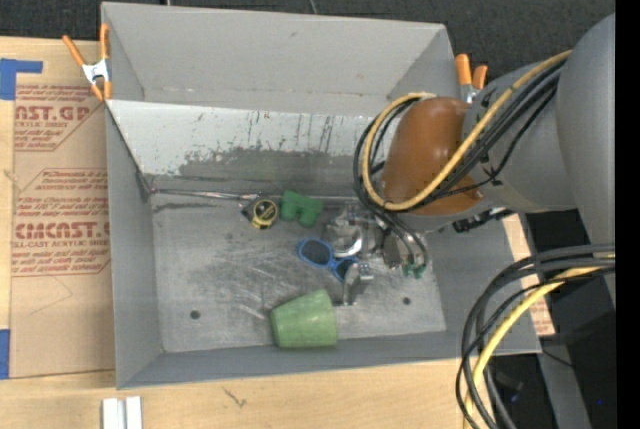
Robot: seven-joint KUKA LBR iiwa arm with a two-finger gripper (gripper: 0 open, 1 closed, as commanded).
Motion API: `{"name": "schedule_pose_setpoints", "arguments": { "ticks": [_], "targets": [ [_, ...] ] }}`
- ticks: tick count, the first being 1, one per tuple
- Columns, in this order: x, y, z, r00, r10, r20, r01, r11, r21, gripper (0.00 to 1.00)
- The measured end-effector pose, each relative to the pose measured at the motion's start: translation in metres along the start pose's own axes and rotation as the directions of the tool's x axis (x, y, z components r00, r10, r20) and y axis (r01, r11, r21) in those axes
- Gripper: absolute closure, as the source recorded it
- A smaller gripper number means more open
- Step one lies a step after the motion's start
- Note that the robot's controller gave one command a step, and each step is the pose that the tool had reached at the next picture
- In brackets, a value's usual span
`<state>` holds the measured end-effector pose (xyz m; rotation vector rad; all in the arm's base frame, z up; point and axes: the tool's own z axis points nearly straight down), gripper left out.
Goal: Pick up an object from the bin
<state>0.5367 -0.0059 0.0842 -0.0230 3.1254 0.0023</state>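
My gripper point(356, 262) is low in the right half of the bin, under the orange wrist cover. A blue looped thing point(317, 253), like a scissors handle, lies right against its left side, partly under the metal. A light green cup point(303, 321) lies on its side just below the gripper, near the bin's front wall. A small green block point(298, 208) rests to the upper left, close to the back wall. What lies directly under the gripper is hidden.
A small round yellow and black thing point(262, 212) sits by the back wall, left of the green block. The arm and its cables cover the bin's right corner. The bin floor to the left is bare metal.
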Motion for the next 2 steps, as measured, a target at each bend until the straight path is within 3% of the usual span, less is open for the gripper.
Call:
{"name": "schedule_pose_setpoints", "arguments": {
  "ticks": [1,2],
  "targets": [
    [-0.002,0.002,-0.002,1.0,-0.001,0.003,0.001,1.0,-0.002,1.0],
    [-0.009,0.002,-0.164,0.999,-0.032,-0.006,0.032,0.999,0.002,1.0]
  ]
}}
